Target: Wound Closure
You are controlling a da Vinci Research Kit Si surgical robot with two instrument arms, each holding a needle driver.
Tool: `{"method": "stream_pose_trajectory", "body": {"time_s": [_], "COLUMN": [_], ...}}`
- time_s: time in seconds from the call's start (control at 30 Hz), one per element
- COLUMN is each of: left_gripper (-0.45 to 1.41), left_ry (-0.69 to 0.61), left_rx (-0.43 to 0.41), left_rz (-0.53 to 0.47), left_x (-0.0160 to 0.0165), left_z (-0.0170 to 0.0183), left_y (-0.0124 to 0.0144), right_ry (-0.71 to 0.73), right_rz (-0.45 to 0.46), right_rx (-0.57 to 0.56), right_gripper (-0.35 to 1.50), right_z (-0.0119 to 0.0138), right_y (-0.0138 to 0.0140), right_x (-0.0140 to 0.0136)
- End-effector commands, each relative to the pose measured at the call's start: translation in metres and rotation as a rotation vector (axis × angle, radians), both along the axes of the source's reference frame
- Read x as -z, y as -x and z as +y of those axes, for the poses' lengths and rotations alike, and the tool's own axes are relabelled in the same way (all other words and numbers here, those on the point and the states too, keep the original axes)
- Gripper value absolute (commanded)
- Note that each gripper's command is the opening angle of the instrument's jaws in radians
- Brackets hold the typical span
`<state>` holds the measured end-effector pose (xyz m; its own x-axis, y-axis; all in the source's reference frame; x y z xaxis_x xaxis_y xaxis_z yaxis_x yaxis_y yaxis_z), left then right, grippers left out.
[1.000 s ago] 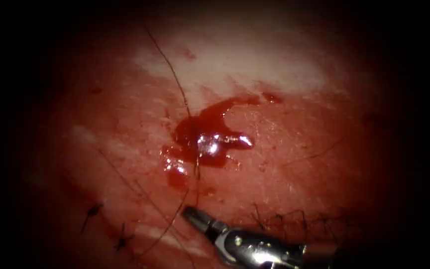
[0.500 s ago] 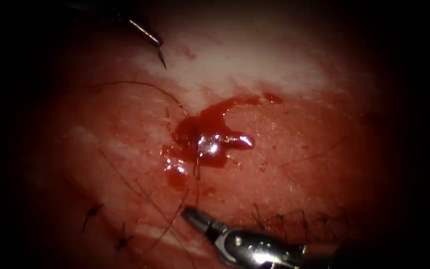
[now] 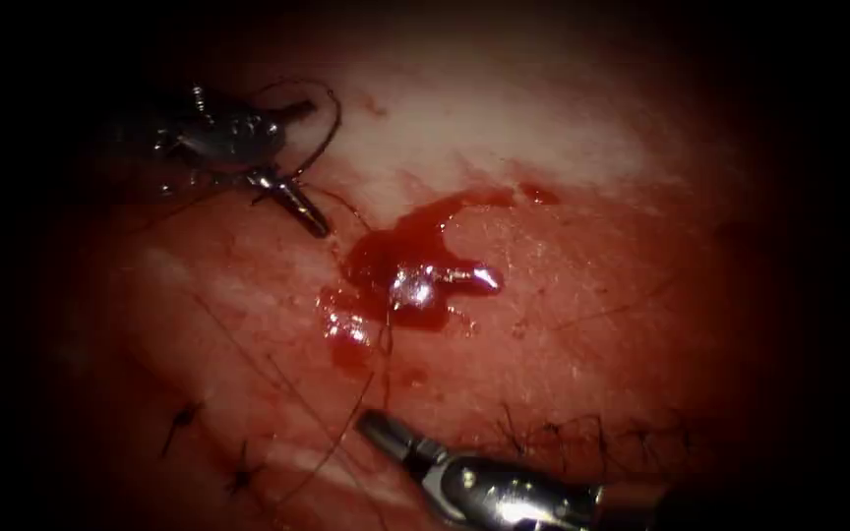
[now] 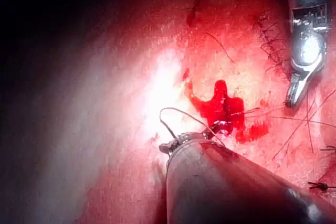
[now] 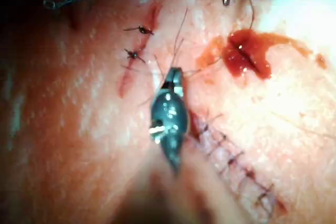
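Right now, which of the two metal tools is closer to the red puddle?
The left tool, at upper left, its tip almost at the red fluid. The right tool sits farther below it, near the thread.

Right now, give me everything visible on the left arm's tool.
The left arm's tool is a dark metal shaft with a wristed joint and a slim, tapered gripper angled down toward the red fluid, its tip just short of the pool. It sits above the tissue on the endoscope view's left. A thin dark thread curls in a loop around its wrist and runs on toward the fluid. Whether the gripper holds the thread cannot be told.
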<state>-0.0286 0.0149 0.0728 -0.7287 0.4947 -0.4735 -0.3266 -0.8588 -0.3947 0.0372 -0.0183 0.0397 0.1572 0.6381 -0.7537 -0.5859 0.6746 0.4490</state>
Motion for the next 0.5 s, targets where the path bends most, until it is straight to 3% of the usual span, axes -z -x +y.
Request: {"method": "stream_pose_trajectory", "body": {"time_s": [0.03, 0.1, 0.17, 0.23, 0.5], "left_gripper": [0.94, 0.86, 0.56, 0.39, 0.2], "left_ry": [-0.001, 0.004, -0.002, -0.008, -0.005], "left_rx": [-0.007, -0.032, -0.083, -0.104, -0.145], "left_rz": [0.005, 0.015, 0.051, 0.071, 0.092], "left_x": [-0.001, -0.0014, -0.0021, -0.0024, -0.0034], "left_z": [-0.0001, 0.0, -0.0001, -0.0005, -0.0021], "left_y": [0.0006, 0.0006, 0.0004, 0.0005, 0.0004], "right_ry": [-0.002, -0.002, -0.002, -0.002, -0.001], "right_rz": [0.0, 0.0, 0.0, 0.0, 0.0], "right_rx": [0.001, 0.001, 0.001, 0.001, 0.0], "right_gripper": [-0.35, -0.35, -0.35, -0.35, -0.35], "right_z": [-0.0008, -0.0008, -0.0008, -0.0008, -0.0008], "right_y": [-0.0006, -0.0006, -0.0006, -0.0006, -0.0007], "right_x": [-0.0005, -0.0005, -0.0005, -0.0005, -0.0006]}}
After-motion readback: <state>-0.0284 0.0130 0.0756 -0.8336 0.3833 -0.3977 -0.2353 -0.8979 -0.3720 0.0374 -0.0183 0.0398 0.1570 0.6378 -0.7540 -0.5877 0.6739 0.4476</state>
